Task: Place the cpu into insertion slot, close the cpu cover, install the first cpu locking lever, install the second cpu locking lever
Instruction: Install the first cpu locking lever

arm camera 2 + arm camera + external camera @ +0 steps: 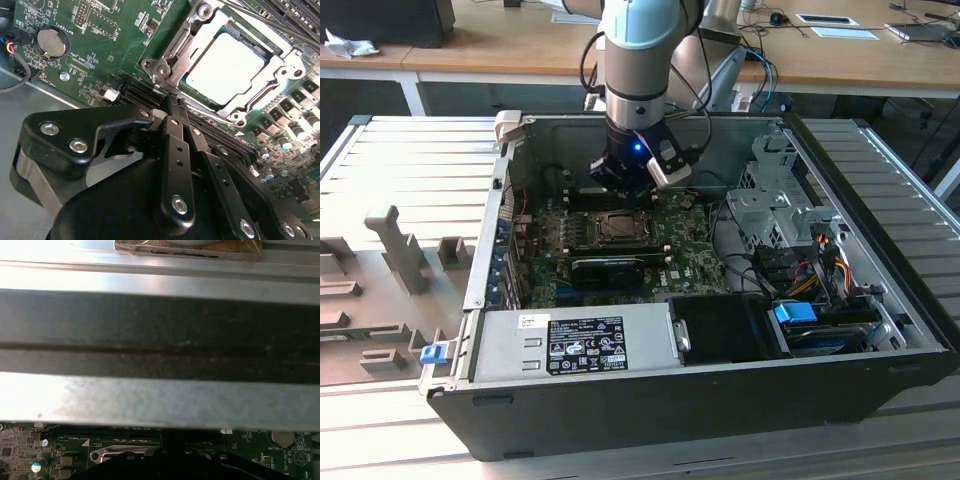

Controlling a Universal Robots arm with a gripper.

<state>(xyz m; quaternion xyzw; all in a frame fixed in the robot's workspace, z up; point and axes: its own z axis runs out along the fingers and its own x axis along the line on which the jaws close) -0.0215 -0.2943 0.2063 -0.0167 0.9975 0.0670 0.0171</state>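
sitting in one insertion slot (280,55), one cpu (225,67) under one cpu cover (192,35).

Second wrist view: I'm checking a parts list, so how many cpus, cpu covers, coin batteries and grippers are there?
cpu: 1
cpu cover: 1
coin battery: 1
gripper: 1
Total: 4
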